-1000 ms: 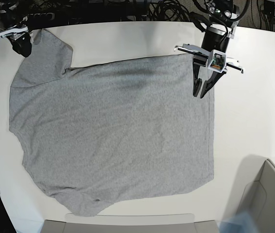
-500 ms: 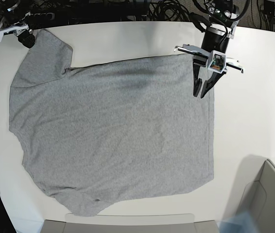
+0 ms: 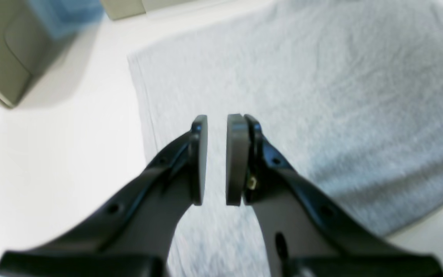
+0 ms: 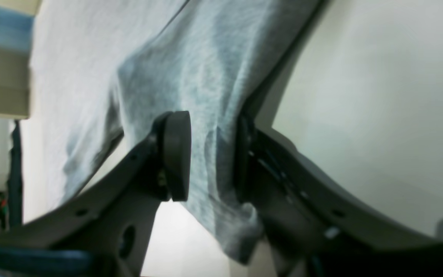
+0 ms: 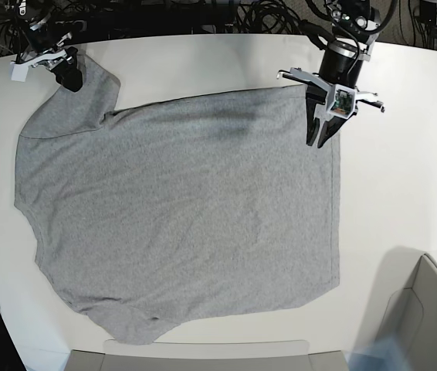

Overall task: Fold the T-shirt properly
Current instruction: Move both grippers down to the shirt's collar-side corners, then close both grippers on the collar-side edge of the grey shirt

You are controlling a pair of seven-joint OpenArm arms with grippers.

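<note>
right gripper (image 5: 68,77) shifted inward | clamps T-shirt (image 5: 180,216) sleeve | left gripper (image 3: 217,159) slightly parted, empty, above hem

Grey T-shirt (image 5: 180,216), spread flat, plain side up

Bare table (image 5: 404,178) right of T-shirt (image 5: 180,216); box (image 5: 423,317) blocks corner.

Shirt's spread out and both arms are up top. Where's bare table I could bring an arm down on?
Bare table lies right of the T-shirt, between its hem and the grey box. A second strip runs along the top edge, between the sleeve held in the right gripper and the left gripper. Left and bottom margins are thin.
</note>
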